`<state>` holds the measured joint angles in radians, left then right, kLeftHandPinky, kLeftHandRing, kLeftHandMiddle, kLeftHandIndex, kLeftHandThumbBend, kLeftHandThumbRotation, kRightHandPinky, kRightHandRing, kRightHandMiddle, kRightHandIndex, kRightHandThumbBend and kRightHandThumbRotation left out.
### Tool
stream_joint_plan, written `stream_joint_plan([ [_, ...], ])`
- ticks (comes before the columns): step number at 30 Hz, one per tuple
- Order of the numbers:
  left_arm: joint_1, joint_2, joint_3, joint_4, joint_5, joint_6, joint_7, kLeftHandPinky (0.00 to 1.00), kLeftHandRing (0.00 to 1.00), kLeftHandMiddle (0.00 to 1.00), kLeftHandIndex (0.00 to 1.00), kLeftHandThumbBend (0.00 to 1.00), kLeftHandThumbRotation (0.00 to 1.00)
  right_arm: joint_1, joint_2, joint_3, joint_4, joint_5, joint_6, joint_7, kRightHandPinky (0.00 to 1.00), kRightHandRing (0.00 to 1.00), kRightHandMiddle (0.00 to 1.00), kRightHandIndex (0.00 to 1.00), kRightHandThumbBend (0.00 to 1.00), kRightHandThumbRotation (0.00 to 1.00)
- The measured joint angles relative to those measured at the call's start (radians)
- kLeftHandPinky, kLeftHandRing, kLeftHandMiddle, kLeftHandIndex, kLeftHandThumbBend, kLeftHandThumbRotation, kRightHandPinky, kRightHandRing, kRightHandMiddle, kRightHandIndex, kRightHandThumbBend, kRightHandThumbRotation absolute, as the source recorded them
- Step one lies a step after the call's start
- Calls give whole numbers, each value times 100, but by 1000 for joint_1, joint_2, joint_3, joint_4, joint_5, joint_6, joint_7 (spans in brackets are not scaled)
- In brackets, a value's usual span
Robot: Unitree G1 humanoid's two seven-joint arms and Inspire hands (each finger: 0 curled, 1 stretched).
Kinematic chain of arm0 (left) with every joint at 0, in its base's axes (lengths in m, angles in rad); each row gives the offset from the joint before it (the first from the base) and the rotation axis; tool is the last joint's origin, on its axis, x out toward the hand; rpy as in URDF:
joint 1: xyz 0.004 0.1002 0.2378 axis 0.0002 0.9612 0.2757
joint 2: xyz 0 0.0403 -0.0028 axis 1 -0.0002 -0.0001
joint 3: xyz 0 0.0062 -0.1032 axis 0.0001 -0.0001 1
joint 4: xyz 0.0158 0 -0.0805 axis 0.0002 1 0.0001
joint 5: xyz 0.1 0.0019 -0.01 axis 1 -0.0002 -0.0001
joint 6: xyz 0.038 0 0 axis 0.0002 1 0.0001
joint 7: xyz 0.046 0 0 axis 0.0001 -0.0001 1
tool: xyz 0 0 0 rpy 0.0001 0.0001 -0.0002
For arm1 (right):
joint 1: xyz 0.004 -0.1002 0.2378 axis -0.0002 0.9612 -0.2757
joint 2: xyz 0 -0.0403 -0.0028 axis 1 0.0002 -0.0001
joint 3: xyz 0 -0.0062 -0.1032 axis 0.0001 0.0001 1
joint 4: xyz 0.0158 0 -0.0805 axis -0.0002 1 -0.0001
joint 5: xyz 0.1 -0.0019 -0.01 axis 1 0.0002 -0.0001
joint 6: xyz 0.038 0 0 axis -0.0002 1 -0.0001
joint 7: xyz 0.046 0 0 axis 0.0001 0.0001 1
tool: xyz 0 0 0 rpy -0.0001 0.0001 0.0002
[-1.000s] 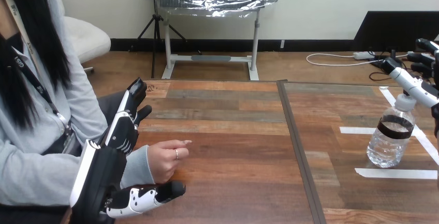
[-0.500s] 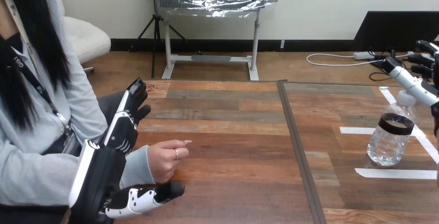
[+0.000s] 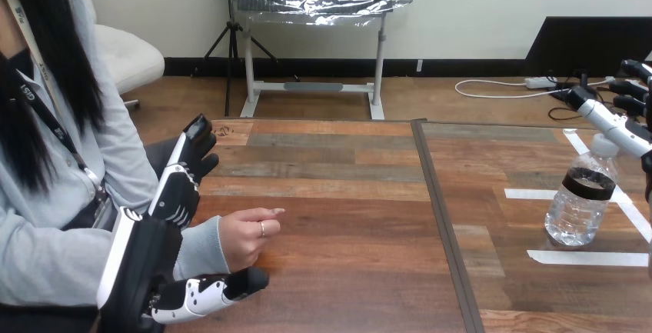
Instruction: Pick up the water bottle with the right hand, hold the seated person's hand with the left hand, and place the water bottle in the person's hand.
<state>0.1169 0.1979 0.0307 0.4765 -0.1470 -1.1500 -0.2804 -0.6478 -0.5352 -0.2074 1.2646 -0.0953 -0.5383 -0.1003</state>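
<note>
I see clear glossy plastic on the water bottle (image 3: 577, 208); matt plank wood on the table (image 3: 338, 187); smooth hard shells on my left hand (image 3: 175, 198)

Far right on the table (image 3: 346, 194), I am watching the water bottle (image 3: 580, 198) standing upright between strips of white tape (image 3: 588, 258): clear plastic, white cap, dark band. The person's hand (image 3: 246, 239) is resting loosely curled at the left, well apart.
</note>
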Motion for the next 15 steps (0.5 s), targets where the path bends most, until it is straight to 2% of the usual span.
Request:
stream_joint_plan([
  [15, 0, 0, 9, 0, 0, 0, -4, 91, 97, 99, 97, 100, 53, 0, 19, 0, 0, 6, -11, 16, 68, 82, 82, 89, 100, 53],
])
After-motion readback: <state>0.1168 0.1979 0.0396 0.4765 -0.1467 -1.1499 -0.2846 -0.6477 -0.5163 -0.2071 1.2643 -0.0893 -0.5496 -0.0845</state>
